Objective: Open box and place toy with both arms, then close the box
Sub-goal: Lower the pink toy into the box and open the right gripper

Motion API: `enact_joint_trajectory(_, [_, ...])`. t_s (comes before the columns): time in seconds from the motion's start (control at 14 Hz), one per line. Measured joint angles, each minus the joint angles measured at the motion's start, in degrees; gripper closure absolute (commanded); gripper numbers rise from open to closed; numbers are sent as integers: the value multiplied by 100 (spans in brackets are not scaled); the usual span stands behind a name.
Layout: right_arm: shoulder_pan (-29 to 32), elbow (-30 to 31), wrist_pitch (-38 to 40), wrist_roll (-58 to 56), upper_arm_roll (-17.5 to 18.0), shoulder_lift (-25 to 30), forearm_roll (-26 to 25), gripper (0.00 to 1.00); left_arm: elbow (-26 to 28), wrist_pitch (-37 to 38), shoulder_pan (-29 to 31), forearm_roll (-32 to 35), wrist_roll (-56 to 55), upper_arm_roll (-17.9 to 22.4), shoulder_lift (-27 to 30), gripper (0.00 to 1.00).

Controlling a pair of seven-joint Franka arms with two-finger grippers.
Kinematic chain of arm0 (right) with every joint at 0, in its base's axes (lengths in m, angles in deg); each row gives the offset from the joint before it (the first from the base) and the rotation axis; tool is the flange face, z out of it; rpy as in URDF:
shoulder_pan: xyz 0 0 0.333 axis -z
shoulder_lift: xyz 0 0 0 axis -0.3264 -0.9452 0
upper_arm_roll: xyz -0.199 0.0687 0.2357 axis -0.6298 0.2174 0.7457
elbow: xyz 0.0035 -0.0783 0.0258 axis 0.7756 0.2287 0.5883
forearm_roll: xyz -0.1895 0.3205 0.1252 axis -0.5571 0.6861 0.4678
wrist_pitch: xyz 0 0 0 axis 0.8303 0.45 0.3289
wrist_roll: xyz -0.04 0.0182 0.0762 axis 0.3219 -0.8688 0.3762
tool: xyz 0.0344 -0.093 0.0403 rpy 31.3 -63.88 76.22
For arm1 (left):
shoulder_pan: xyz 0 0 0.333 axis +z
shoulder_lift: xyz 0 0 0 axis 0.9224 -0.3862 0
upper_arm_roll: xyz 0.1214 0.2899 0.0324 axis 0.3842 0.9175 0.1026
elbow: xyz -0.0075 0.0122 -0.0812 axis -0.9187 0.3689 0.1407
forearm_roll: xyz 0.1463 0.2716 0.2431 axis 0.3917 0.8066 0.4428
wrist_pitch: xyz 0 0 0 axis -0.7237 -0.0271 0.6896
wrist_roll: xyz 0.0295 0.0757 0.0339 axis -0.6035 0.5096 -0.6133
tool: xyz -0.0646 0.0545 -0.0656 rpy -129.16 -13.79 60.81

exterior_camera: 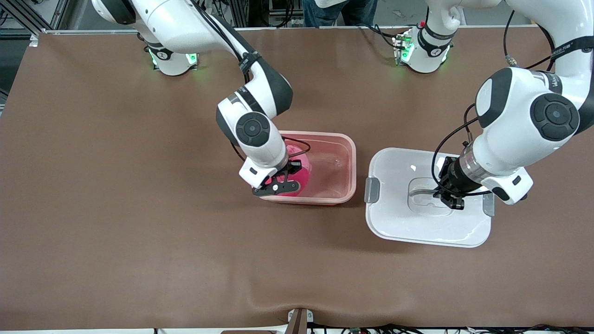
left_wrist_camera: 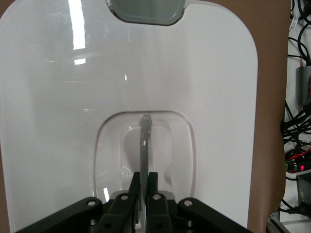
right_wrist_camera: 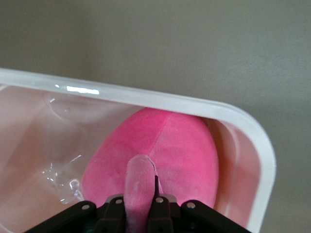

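Note:
The pink-red box base point(exterior_camera: 350, 153) stands open on the table, its rim also in the right wrist view point(right_wrist_camera: 146, 99). My right gripper point(exterior_camera: 283, 183) reaches into its end toward the right arm, shut on a floppy ear point(right_wrist_camera: 138, 179) of the hot-pink toy point(exterior_camera: 301, 169), whose body point(right_wrist_camera: 180, 150) is inside the base. The white lid point(exterior_camera: 403, 222) is held up well above the table beside the base, toward the left arm's end. My left gripper point(exterior_camera: 448, 197) is shut on the lid's raised grey handle point(left_wrist_camera: 144, 145) at its middle.
A grey clip point(exterior_camera: 372, 190) sits on the lid's side facing the base, another point(exterior_camera: 488, 204) on the side away from it. The brown table cover point(exterior_camera: 139, 208) spreads all round. Cables point(left_wrist_camera: 296, 121) hang off the table's edge.

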Motion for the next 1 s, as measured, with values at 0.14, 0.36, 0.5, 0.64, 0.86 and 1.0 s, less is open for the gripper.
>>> enact_joint_trajectory(0.14, [-132, 1, -263, 208, -2, -104, -186, 100, 35, 0, 25, 0, 34, 0, 12, 100])
enact_joint_trajectory(0.36, [-301, 2, -650, 391, -5, -234, -283, 100, 60, 0, 29, 0, 59, -2, 12, 100])
enact_joint_trajectory(0.5, [-403, 5, -1036, 690, -6, -342, -293, 100, 69, -1, 29, 0, 76, -3, 12, 100])
enact_joint_trajectory(0.64, [-539, 8, -1460, 1061, -8, -508, -299, 100, 73, -2, 29, 0, 116, -3, 12, 100])
enact_joint_trajectory(0.86, [-747, 3, -1926, 1291, -11, -763, -303, 83, 83, -2, 39, 0, 185, -3, 12, 100])
enact_joint_trajectory(1.0, [-839, -1, -2183, 1357, -15, -892, -304, 13, 84, -2, 41, 0, 188, -3, 12, 100])
